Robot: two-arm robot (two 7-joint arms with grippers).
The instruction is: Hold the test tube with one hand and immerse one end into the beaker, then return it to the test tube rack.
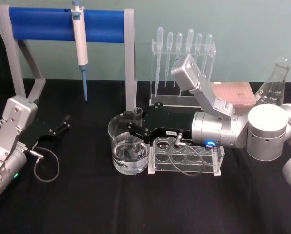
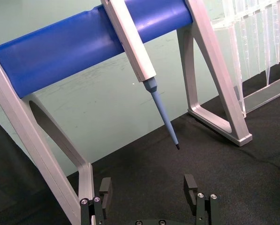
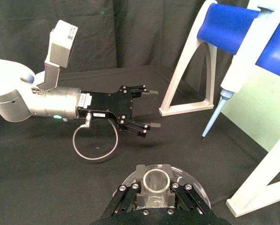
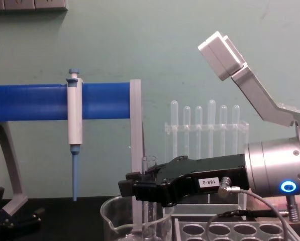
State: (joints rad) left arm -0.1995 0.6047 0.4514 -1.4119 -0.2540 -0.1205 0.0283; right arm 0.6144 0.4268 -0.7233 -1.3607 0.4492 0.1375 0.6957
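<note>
Right black gripper (image 1: 133,127) clamps the clear glass test tube (image 4: 149,193) upright in the wide glass beaker (image 1: 117,127) — its lower end apparently submerged; left gripper (image 3: 149,110) idles wide apart.

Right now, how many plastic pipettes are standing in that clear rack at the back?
6, side by side in the clear rack behind the right gripper; its wrist camera covers part of the row, so another may be hidden.

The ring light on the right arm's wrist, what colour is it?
Blue; the ring light glows on the silver wrist, clearest in the chest view.

Clear glass test tube (image 4: 148,165) and beaker (image 1: 117,141), black right gripper (image 1: 133,127), black tabletop (image 1: 135,204), blue rack bar (image 1: 43,24)
</note>
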